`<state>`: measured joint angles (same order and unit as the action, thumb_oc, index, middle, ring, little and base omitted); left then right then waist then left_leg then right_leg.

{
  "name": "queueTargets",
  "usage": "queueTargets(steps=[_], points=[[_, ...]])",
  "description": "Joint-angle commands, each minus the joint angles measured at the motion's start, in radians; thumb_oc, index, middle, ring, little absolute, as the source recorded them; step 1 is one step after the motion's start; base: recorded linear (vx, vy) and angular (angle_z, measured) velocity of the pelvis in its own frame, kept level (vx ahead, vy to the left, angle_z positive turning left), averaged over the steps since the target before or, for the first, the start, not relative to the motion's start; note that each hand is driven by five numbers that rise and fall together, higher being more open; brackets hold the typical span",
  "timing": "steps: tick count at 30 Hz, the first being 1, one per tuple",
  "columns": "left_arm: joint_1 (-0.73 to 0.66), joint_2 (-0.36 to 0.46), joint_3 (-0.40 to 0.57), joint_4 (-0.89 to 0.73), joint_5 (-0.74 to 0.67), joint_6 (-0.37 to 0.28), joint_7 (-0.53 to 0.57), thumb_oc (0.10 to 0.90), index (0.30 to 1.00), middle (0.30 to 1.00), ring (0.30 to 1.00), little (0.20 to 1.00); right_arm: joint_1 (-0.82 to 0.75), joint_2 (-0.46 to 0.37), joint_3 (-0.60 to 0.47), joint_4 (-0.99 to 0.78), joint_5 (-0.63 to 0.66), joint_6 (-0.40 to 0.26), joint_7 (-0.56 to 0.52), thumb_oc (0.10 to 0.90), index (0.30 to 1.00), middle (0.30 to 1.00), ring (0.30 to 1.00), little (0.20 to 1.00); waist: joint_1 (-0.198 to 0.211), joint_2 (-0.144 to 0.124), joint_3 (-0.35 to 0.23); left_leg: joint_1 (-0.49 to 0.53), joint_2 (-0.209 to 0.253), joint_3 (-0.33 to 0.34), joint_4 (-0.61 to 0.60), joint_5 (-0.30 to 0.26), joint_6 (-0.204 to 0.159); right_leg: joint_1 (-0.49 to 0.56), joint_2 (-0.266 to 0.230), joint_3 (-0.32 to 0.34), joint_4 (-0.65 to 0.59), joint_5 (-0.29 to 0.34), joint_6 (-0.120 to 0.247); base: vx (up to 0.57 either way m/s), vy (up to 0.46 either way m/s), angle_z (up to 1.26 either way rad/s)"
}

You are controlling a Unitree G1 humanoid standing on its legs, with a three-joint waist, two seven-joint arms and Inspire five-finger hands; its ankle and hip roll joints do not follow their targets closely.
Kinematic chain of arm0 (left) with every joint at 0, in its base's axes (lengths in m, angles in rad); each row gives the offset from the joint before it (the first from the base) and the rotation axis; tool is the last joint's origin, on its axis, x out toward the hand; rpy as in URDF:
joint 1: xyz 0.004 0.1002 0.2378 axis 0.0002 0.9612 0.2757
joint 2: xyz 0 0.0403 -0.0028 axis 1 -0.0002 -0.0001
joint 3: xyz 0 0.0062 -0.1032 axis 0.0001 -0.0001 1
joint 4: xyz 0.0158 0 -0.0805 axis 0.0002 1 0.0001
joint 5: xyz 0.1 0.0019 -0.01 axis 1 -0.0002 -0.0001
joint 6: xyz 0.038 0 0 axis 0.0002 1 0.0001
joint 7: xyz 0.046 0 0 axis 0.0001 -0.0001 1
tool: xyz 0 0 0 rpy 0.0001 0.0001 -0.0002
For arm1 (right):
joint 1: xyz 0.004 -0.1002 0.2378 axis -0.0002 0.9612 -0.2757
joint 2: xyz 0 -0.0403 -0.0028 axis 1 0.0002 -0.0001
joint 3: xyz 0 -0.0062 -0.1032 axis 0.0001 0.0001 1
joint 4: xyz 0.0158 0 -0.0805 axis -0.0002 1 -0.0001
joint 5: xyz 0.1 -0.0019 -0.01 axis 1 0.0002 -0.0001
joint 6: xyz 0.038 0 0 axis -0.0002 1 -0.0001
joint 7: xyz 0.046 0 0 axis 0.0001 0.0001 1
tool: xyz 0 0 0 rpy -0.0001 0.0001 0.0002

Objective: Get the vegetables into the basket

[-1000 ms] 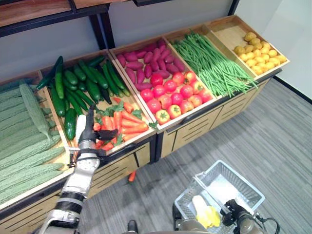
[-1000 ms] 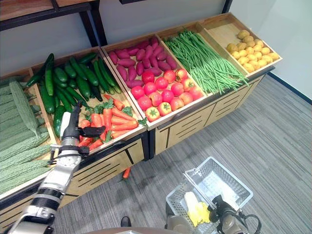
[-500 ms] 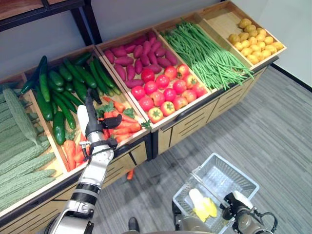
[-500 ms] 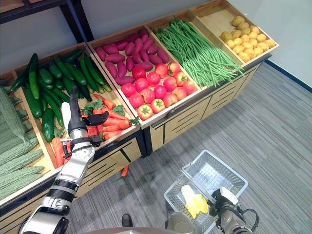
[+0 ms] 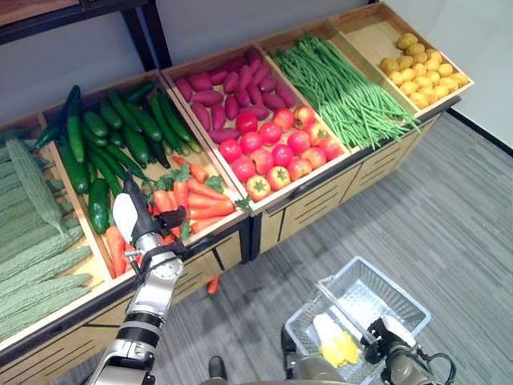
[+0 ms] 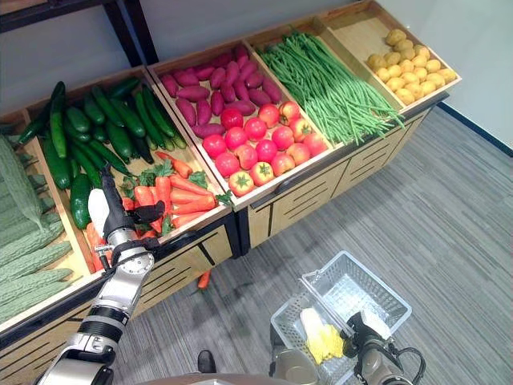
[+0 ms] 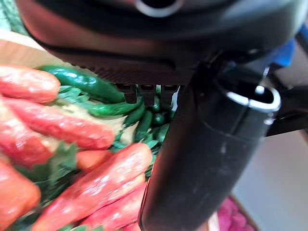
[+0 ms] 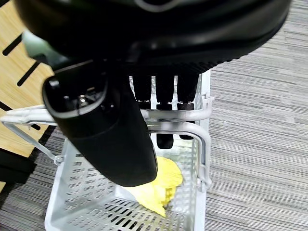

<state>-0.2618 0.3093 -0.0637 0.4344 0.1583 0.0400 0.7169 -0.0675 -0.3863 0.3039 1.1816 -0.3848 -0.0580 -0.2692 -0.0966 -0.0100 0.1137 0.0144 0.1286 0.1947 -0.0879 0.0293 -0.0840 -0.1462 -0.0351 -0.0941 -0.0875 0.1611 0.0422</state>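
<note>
My left hand [image 5: 138, 227] hovers open over the front left corner of the carrot bin, fingers straight and thumb [image 7: 202, 159] spread towards the orange carrots [image 5: 200, 200]. The left wrist view has those carrots [image 7: 96, 183] close under the palm, and nothing in the hand. A light grey plastic basket [image 5: 401, 290] hangs low at the right above the floor. My right hand [image 5: 394, 354] is shut on its handle [image 8: 168, 118]. A yellow item [image 8: 159, 185] and a pale one lie inside the basket.
The slanted wooden stand holds bitter gourds [image 5: 32, 241], cucumbers [image 5: 120, 136], purple sweet potatoes [image 5: 224, 80], tomatoes [image 5: 276, 156], green beans [image 5: 345, 88] and yellow potatoes [image 5: 421, 68]. One carrot [image 5: 212, 285] lies on the grey floor by the stand's base.
The head camera has shifted. My left hand is still over the front of the carrot bin. The right hand still holds the basket.
</note>
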Motion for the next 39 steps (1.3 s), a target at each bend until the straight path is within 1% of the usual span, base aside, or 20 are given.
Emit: queueTargets(steps=[1,4,5,7,9,10,13,22,26,28,30,31,33,35,37,39], points=[[-0.14,0.071,0.008,0.003,0.048,-0.053,0.06,0.9,1.0,1.0,1.0,1.0,-0.026,-0.011,0.033,0.005,0.004,-0.022,-0.056,0.4,0.3,0.3,0.3,0.3,0.0,-0.061,-0.045,-0.037,0.045,-0.065,0.001,0.0,-0.045,0.011,-0.119,-0.022,0.0,-0.023,0.132,0.0,0.0,0.0],[-0.167,0.064,-0.007,0.054,0.03,-0.044,0.065,0.9,1.0,1.0,1.0,1.0,-0.038,-0.011,0.044,-0.002,0.007,-0.02,-0.057,0.4,0.3,0.3,0.3,0.3,-0.004,-0.062,-0.036,-0.052,0.044,-0.066,0.001,0.005,-0.043,-0.008,-0.118,-0.015,0.0,-0.016,0.132,0.0,0.0,0.0],[-0.173,0.064,-0.011,0.065,0.03,-0.043,0.065,0.869,0.956,0.956,0.956,0.956,-0.041,-0.009,0.046,0.0,0.008,-0.019,-0.057,0.4,0.3,0.3,0.3,0.3,-0.004,-0.062,-0.035,-0.055,0.044,-0.065,0.001,0.005,-0.043,-0.012,-0.119,-0.014,0.0,-0.015,0.132,0.0,0.0,0.0],[-0.185,0.061,-0.018,0.093,0.024,-0.034,0.067,0.771,0.819,0.819,0.819,0.819,-0.045,-0.008,0.048,-0.002,0.011,-0.019,-0.06,0.4,0.3,0.3,0.3,0.3,-0.007,-0.062,-0.032,-0.06,0.043,-0.064,0.001,0.007,-0.042,-0.019,-0.119,-0.01,0.0,-0.013,0.133,0.0,0.006,-0.02],[-0.196,0.057,-0.029,0.122,0.019,-0.025,0.063,0.471,0.399,0.399,0.399,0.399,-0.05,-0.007,0.052,-0.008,0.012,-0.019,-0.061,0.4,0.3,0.3,0.3,0.3,-0.01,-0.062,-0.03,-0.065,0.043,-0.062,0.001,0.008,-0.042,-0.025,-0.119,-0.006,0.0,-0.011,0.133,-0.01,0.01,-0.07],[-0.201,0.054,-0.036,0.142,0.011,-0.022,0.052,0.4,0.3,0.3,0.3,0.3,-0.052,-0.006,0.053,-0.006,0.015,-0.017,-0.062,0.4,0.3,0.3,0.3,0.3,-0.01,-0.062,-0.031,-0.065,0.042,-0.061,0.001,0.007,-0.041,-0.028,-0.118,-0.003,0.0,-0.01,0.133,0.0,0.006,-0.06],[-0.201,0.055,-0.039,0.168,0.001,-0.019,0.046,0.4,0.3,0.3,0.3,0.3,-0.047,-0.004,0.054,-0.01,0.017,-0.018,-0.061,0.4,0.3,0.3,0.3,0.3,-0.012,-0.063,-0.032,-0.061,0.042,-0.058,0.001,0.005,-0.04,-0.025,-0.118,-0.002,0.0,-0.01,0.133,0.02,0.002,-0.02],[-0.196,0.069,-0.027,0.161,-0.004,-0.02,0.052,0.4,0.3,0.3,0.3,0.3,-0.032,-0.002,0.058,-0.023,0.013,-0.025,-0.056,0.4,0.3,0.3,0.3,0.3,-0.017,-0.067,-0.041,-0.041,0.042,-0.051,0.001,-0.007,-0.04,-0.012,-0.117,0.005,0.0,-0.018,0.133,0.0,0.0,0.0],[-0.206,0.086,-0.011,0.122,0.009,-0.027,0.067,0.4,0.3,0.3,0.3,0.3,-0.031,0.0,0.055,-0.012,0.014,-0.027,-0.052,0.4,0.3,0.3,0.3,0.3,-0.014,-0.07,-0.05,-0.032,0.042,-0.051,0.001,-0.012,-0.041,-0.001,-0.118,0.003,0.0,-0.022,0.133,0.0,0.0,0.0],[-0.216,0.11,0.005,0.077,0.029,-0.034,0.082,0.4,0.3,0.3,0.3,0.3,-0.033,-0.001,0.055,-0.015,0.015,-0.03,-0.049,0.4,0.3,0.3,0.3,0.3,-0.013,-0.071,-0.054,-0.026,0.041,-0.052,0.001,-0.015,-0.041,0.006,-0.118,0.001,0.0,-0.024,0.134,0.0,0.0,0.0],[-0.221,0.117,0.01,0.06,0.037,-0.034,0.086,0.4,0.3,0.3,0.3,0.3,-0.034,-0.002,0.057,-0.018,0.015,-0.03,-0.047,0.4,0.3,0.3,0.3,0.3,-0.012,-0.072,-0.056,-0.023,0.04,-0.053,0.001,-0.017,-0.041,0.009,-0.118,0.001,0.0,-0.024,0.134,0.0,0.0,0.0],[-0.24,0.148,0.023,-0.022,0.073,-0.049,0.101,0.4,0.3,0.3,0.3,0.3,-0.041,-0.001,0.06,-0.007,0.015,-0.034,-0.045,0.4,0.3,0.3,0.3,0.3,-0.007,-0.073,-0.064,-0.016,0.04,-0.052,0.001,-0.022,-0.041,0.017,-0.12,-0.001,0.0,-0.026,0.135,0.0,0.0,0.0],[-0.237,0.174,0.047,-0.107,0.104,-0.064,0.103,0.4,0.3,0.3,0.3,0.3,-0.044,-0.001,0.06,-0.004,0.014,-0.036,-0.04,0.4,0.3,0.3,0.3,0.3,-0.001,-0.073,-0.074,-0.008,0.037,-0.054,0.001,-0.027,-0.04,0.027,-0.123,-0.002,0.0,-0.026,0.135,0.0,0.007,0.02],[-0.233,0.177,0.053,-0.127,0.109,-0.066,0.102,0.4,0.3,0.3,0.3,0.3,-0.045,-0.001,0.062,-0.002,0.014,-0.038,-0.038,0.4,0.3,0.3,0.3,0.3,-0.001,-0.073,-0.077,-0.006,0.036,-0.054,0.001,-0.029,-0.039,0.029,-0.124,-0.003,0.0,-0.027,0.136,0.0,0.015,0.04],[-0.224,0.184,0.058,-0.197,0.134,-0.08,0.084,0.4,0.3,0.3,0.3,0.3,-0.042,-0.001,0.059,0.003,0.013,-0.04,-0.034,0.4,0.3,0.3,0.3,0.3,0.002,-0.073,-0.081,-0.003,0.035,-0.056,0.001,-0.031,-0.038,0.033,-0.126,-0.005,0.0,-0.027,0.136,0.0,0.0,0.0],[-0.211,0.183,0.062,-0.227,0.133,-0.094,0.071,0.4,0.3,0.3,0.3,0.3,-0.038,0.0,0.056,0.005,0.013,-0.042,-0.03,0.4,0.3,0.3,0.3,0.3,0.005,-0.073,-0.085,0.0,0.032,-0.057,0.001,-0.032,-0.037,0.037,-0.129,-0.007,0.0,-0.027,0.137,0.0,0.007,0.02]])
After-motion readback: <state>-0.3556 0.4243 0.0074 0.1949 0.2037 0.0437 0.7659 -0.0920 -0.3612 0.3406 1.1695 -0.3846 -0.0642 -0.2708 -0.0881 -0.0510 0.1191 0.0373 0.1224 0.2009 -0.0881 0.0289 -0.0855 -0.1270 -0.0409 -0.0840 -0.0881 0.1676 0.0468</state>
